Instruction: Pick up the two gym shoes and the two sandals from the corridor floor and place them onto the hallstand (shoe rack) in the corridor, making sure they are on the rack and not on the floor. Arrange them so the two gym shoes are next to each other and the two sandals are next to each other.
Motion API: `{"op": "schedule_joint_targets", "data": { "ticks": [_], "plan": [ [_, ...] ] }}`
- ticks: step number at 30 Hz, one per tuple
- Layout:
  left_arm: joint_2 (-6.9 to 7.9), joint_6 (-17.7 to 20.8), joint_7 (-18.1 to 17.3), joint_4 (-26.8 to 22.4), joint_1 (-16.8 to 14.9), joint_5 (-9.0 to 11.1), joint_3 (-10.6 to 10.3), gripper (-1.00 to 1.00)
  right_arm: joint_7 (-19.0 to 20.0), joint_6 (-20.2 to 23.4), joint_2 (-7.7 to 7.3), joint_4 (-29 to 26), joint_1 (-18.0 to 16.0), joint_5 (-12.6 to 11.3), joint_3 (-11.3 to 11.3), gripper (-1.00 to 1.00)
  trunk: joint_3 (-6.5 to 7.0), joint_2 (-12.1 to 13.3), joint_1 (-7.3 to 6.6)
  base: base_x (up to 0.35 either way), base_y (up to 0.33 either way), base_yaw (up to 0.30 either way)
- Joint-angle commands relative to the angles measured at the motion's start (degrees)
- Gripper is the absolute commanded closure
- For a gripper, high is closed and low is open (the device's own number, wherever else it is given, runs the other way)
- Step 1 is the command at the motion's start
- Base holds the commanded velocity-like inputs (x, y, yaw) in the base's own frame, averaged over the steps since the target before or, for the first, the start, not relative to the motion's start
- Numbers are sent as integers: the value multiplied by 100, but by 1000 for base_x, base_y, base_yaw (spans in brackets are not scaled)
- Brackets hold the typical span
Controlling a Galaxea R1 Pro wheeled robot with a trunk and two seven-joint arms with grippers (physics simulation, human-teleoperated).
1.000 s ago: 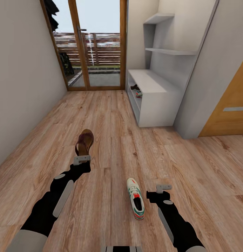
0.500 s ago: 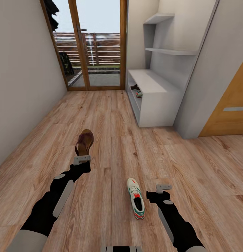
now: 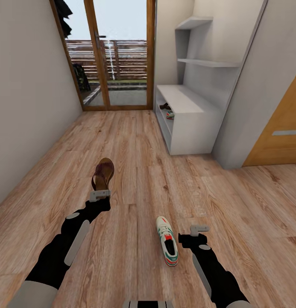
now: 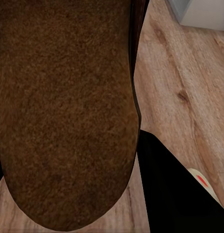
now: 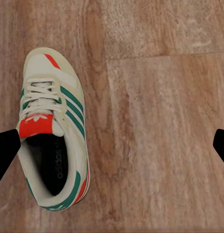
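Left hand (image 3: 99, 195) stretched forward, clamped on brown sandal (image 3: 103, 173) at 11 o'clock; right hand (image 3: 199, 229) low, fingers spread wide, just beside gym shoe (image 3: 167, 241) on corridor floor (image 3: 139, 162) at 1 o'clock; hallstand (image 3: 186, 119) with shoes inside at 1 o'clock.

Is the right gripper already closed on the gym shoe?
No. In the right wrist view the fingers are spread wide, and the gym shoe lies untouched on the corridor floor.
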Motion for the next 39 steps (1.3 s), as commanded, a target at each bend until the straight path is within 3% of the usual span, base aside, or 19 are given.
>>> {"op": "schedule_joint_targets", "data": {
  "ticks": [1,12,39],
  "plan": [
    [6,27,34,-8,-3,41,-15,100,-33,35,-3,-9,-2,4,14,-100,-5,-2,-1,-3,4,0],
    [6,28,34,-8,-3,41,-16,100,-33,37,-2,-8,-2,0,19,-100,-17,-2,-1,0,1,19],
    [6,29,34,-8,-3,41,-16,100,-26,38,-6,-8,-2,0,19,-100,-827,-38,68,0,0,139]
  ]
}}
